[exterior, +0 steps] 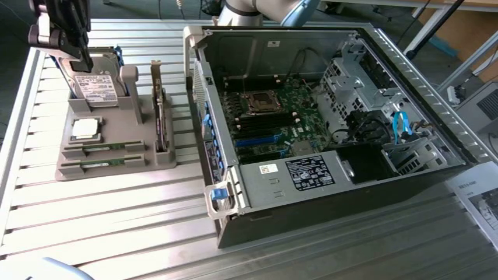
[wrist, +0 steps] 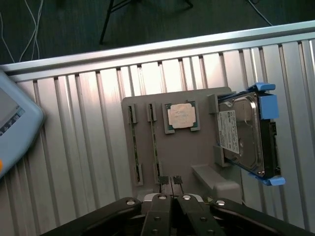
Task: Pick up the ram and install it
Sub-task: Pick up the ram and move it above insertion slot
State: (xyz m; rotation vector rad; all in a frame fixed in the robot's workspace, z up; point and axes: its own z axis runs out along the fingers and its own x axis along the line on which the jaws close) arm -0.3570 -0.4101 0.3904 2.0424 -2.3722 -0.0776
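ram: two green sticks, both on edge in their own slots of the gray holder (exterior: 116, 169), lower left of the exterior view. The ram stick nearer the processor (exterior: 102, 148) and the other ram stick (exterior: 100, 166) run parallel, just beside each other. Nothing is touching either one.
claw: the gripper (wrist: 170, 182) is clenched, fingers pressed together with nothing between them. In the exterior view it hangs in the upper left corner, up in front of the hard drive and well apart from the sticks.
processor (exterior: 84, 129): square silver chip lying flat in its recess, between the sticks and the hard drive.
hard drive (exterior: 97, 87): propped up on a tilt in its cradle at the holder's far end, blue rails on its sides.
expansion card (exterior: 161, 125): dark and tall, standing on edge along the holder's side that faces the case.
pc case (exterior: 233, 192): side panel off, taking up the centre and right of the exterior view. The motherboard (exterior: 272, 116) is in plain sight inside, and there's a blue latch at the case's near corner.
table (exterior: 93, 221): ribbed aluminium, carrying both holder and case.
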